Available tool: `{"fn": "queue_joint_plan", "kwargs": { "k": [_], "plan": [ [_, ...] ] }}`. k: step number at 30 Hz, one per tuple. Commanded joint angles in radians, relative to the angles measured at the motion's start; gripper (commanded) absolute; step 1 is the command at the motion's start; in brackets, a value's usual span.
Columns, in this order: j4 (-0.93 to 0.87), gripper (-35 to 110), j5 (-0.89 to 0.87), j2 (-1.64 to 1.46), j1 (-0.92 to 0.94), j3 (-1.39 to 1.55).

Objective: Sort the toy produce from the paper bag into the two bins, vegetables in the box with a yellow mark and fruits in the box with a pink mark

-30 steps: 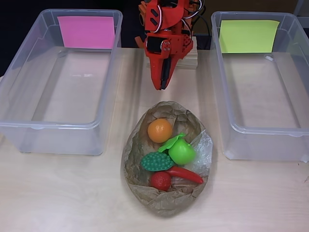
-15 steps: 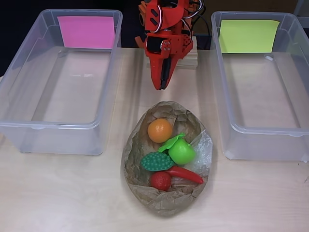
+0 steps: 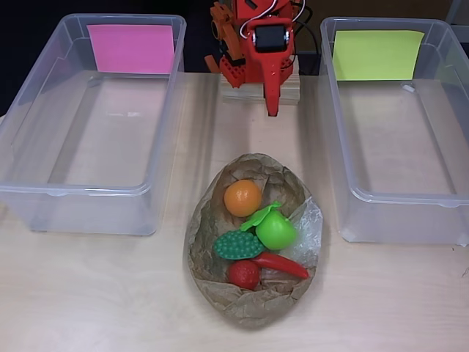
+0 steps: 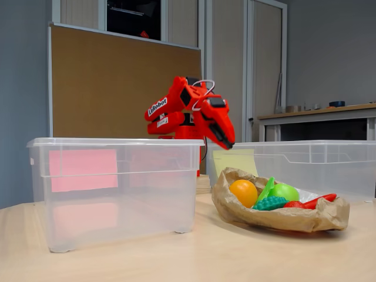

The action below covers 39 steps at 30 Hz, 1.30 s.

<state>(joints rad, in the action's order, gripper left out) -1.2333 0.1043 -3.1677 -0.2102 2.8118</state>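
Overhead view: the two bins, pink-marked bin (image 3: 91, 125) at left and yellow-marked bin (image 3: 399, 128) at right, both hold nothing yet. Between them on the counter (image 3: 95, 293), the paper bag (image 3: 253, 238) holds all the toy produce (image 3: 256, 235). The gripper (image 3: 272, 106) has pulled back toward the far edge, fingers clenched and carrying nothing, so sorting hasn't begun.
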Motion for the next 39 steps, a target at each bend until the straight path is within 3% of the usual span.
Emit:
{"fn": "queue_joint_plan", "kwargs": {
  "k": [1, 6, 12, 16, 22, 28, 39],
  "plan": [
    [-0.061, 0, 0.133, 0.235, -0.021, -0.278],
    [-0.029, 0, 0.014, 0.522, -0.02, -0.463],
    [-0.005, 0, 0.218, 0.834, 0.04, -0.661],
    [0.083, 0, -0.005, 1.063, 0.098, -0.788],
    [0.189, 1, -0.032, 1.293, 0.114, -0.881],
    [0.212, 36, 0.017, 1.431, 0.078, -0.891],
    [0.255, 34, -0.054, 1.605, 0.058, -0.913]
  ]
}}
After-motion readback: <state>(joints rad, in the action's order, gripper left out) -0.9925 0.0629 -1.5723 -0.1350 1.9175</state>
